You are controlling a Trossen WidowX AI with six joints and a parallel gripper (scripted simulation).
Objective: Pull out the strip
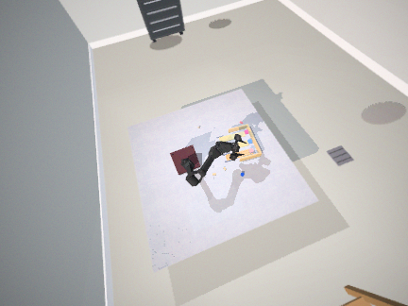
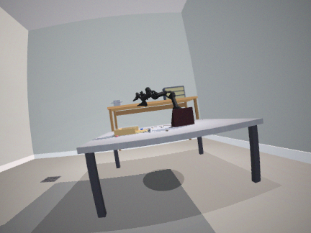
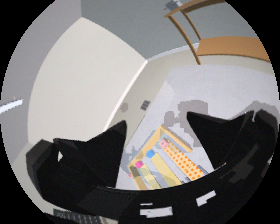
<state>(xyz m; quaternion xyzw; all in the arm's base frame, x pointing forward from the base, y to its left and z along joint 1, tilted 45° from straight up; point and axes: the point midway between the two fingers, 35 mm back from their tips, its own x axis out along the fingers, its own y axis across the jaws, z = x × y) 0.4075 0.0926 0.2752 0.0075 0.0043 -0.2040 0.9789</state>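
Fingers spread over striped tray (image 3: pixel 176 160).

My top camera hangs high under the ceiling, far off, looking steeply down on the whole desk (image 1: pixel 165 215) and the floor around it. My exterior camera sits a little above desk height, well back, looking across the desk's edge toward the far wall. My wrist camera rides behind the hand (image 3: pixel 156 136), close, facing past its fingers. All three share the wooden tray (image 1: pixel 250 142).

Black jointed arm (image 1: pixel 208 161); dark pointed fingers; maroon base block (image 2: pixel 182 116)
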